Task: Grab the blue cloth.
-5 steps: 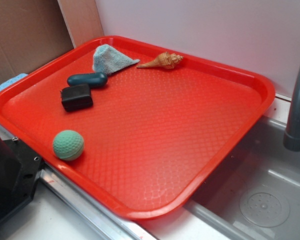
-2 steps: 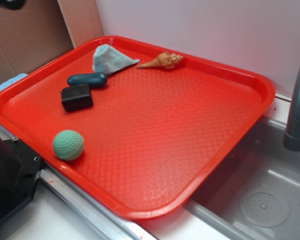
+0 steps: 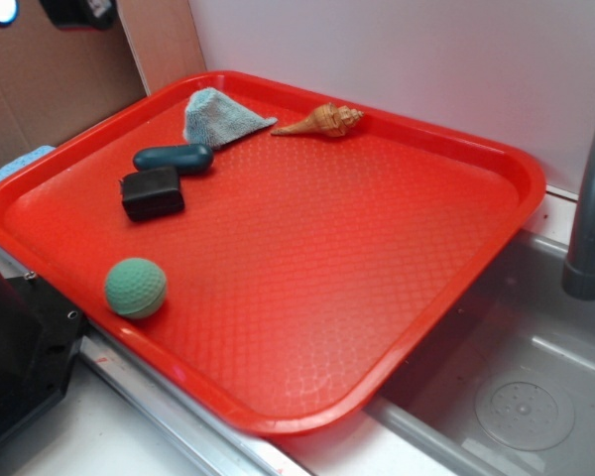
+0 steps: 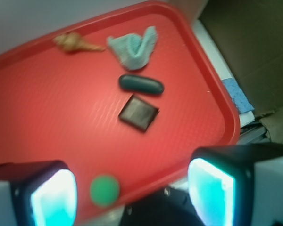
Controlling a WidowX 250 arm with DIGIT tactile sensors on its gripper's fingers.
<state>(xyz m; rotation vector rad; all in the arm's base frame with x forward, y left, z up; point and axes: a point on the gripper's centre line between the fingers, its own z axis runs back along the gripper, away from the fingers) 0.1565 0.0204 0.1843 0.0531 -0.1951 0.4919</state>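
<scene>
Nearest the tray's (image 3: 456,258) front edge sits the green ball (image 3: 135,288), then further in the black block (image 3: 153,192) with the teal capsule (image 3: 173,158) touching it just behind, and past those, up in the far corner by the rim, the cloth (image 3: 218,116), rumpled into a rough triangle, with the shell (image 3: 322,121) just beside it along the back edge. Outside the tray, off its left rim, a brighter blue pad (image 3: 15,165) pokes out, and that is one trap: a blue-seeking reach could settle on it, or on the capsule, instead of the fuzzy cloth. The other risks come from the corner itself; I judge that a descent a little too far back would strike the raised rim, a little to the side would nudge the shell, and a shallow pinch on loose terry might lift only a fold and let it slip. The gripper (image 4: 132,190) is high above the near side of the tray, well apart from everything, only its dark tip showing at the top left of the exterior view. From the wrist camera its two fingers (image 4: 52,193) stand wide apart with nothing between them, the ball in the gap far below, and the cloth (image 4: 133,47) lying ahead at the far end of its view
</scene>
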